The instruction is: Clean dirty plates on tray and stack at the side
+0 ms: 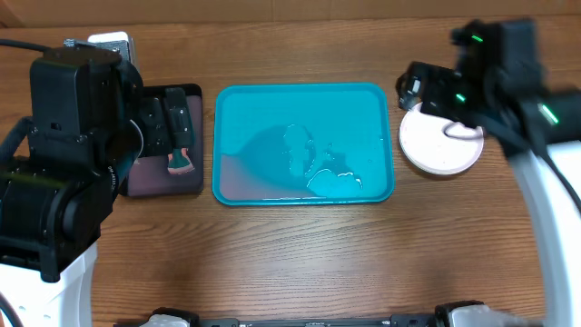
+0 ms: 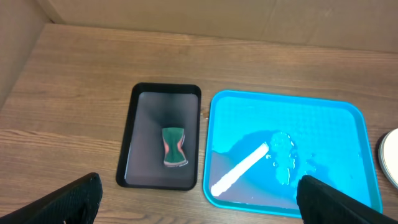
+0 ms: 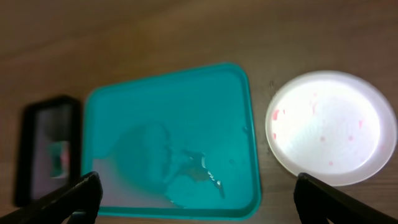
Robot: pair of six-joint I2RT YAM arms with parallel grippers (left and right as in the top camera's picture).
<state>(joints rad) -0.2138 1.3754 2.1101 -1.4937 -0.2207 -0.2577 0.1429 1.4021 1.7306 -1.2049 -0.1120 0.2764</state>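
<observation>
Right claw spread wide, empty, above white plate, which lies on surface just right of tray, red specks on it. Left claw also wide, empty, over black tray holding sponge. Risks: thin rim slips from pinch; bumped tray sloshes pooled water; specks go unscrubbed if plate counted clean.

Front strip of tabletop left bare; wide passage offered there. Turquoise tray occupied only by shallow puddle; interior reachable from above, raised rim to be cleared. Slim gap of bare wood seen between turquoise tray and black tray; slimmer gap between turquoise tray and white plate. Black tray partly covered by left arm; sponge lying inside. White plate's far edge overhung by right arm.
</observation>
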